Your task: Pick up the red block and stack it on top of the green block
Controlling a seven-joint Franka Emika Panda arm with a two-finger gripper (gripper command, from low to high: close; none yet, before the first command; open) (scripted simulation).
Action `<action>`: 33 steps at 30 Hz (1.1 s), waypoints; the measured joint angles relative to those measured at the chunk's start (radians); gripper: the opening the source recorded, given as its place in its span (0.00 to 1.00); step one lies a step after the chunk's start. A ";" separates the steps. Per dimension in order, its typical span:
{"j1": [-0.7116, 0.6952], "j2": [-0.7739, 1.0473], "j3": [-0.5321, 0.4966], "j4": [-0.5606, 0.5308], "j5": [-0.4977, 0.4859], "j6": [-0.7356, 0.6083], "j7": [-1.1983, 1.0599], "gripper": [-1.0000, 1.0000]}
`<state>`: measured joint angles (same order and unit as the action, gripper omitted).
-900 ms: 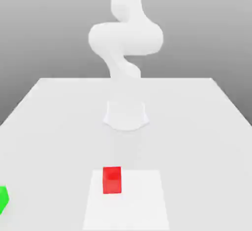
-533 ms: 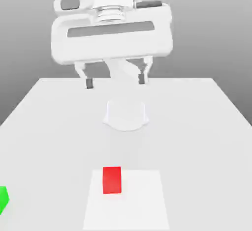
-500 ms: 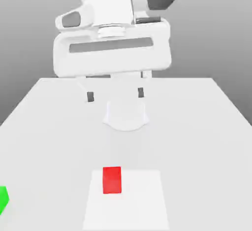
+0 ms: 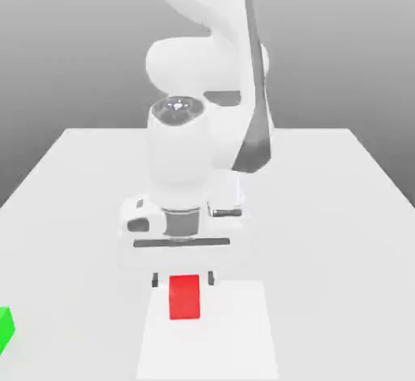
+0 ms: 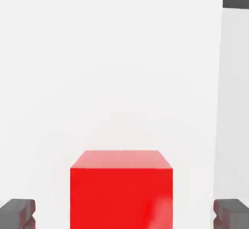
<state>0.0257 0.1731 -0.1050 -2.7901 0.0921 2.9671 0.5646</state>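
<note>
In the exterior view, the red block [image 4: 185, 297] sits on a pale square mat [image 4: 243, 331] near the front of the white table [image 4: 340, 209], directly beneath the descending gripper [image 4: 183, 279], apparently lined up for a straight-down grasp. The green block [image 4: 5, 327] waits well apart at the exterior view's left edge, the stacking target. In the hand view, the red block [image 5: 121, 189] lies centred between the dark fingertips [image 5: 17, 212], which stand wide to either side, clear of it; the gripper [image 5: 124, 213] holds nothing.
</note>
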 joint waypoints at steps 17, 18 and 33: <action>-0.006 -0.124 -0.014 -0.018 -0.077 -0.105 0.057 0.00; -0.008 -0.147 -0.014 -0.022 -0.086 -0.124 0.063 0.00; -0.252 0.043 -0.230 0.419 0.015 -0.404 0.139 0.00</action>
<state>-0.2267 0.2160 -0.3350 -2.3709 0.1068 2.5632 0.7038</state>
